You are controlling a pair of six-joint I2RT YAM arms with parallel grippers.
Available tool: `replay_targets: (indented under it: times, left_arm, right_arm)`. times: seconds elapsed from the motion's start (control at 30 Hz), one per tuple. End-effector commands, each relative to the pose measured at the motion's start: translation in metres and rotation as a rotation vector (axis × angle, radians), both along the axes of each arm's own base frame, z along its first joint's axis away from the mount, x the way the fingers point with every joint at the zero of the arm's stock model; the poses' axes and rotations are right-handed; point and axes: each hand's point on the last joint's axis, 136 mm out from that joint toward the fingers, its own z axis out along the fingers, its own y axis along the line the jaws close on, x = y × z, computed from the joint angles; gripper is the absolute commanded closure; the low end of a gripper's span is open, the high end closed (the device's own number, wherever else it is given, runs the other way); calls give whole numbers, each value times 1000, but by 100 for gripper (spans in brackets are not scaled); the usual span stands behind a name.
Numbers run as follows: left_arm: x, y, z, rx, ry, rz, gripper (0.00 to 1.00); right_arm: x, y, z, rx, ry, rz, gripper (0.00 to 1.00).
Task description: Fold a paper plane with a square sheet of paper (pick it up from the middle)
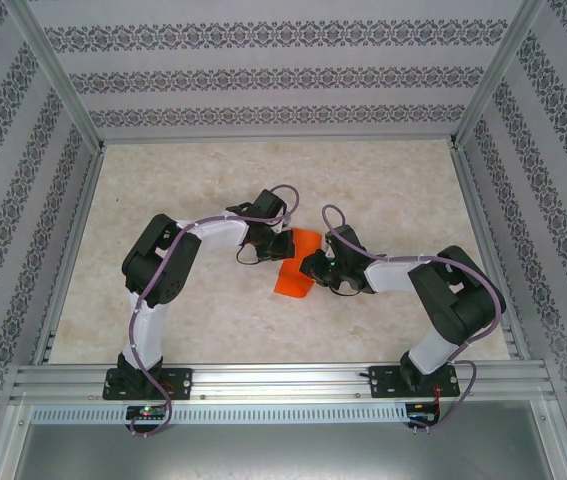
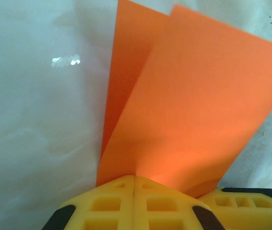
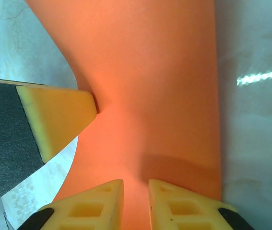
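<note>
My left gripper is clenched on the orange sheet. Its two yellow fingers are pressed flush together, and the paper fans up out of the seam in two flat layers, one leaf behind the other. My right gripper stands slightly parted, with a narrow slot between its fingertips. The sheet runs right up to that slot, but I cannot tell whether the pads touch it. The paper is thin, smooth, matte and unmarked, bent into a soft curve with a shallow crease. It sits between my two grippers over the middle of the pale, marbled table. The fingers are blocky yellow pieces with square hollow cells and black bases.
</note>
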Motion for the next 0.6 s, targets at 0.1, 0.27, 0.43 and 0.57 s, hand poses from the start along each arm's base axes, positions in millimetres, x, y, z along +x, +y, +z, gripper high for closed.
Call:
replay_targets:
  times: [0.1,0.27,0.43,0.57]
  left_arm:
    - [-15,5,-19,72,43,-29,100]
    - [-15,4,-19,68,45,-32,100]
    - [-16,4,-19,65,46,-33,100]
    - [-17,5,-19,71,46,-36,100]
  right_arm:
    - [-11,-3,15,-11,-23,40,77]
    - [-12,5,30,30,-53,67,77]
    - [-21,11,13,46,-6,81,77]
    - [-36,0,-15,-7,49,60,78]
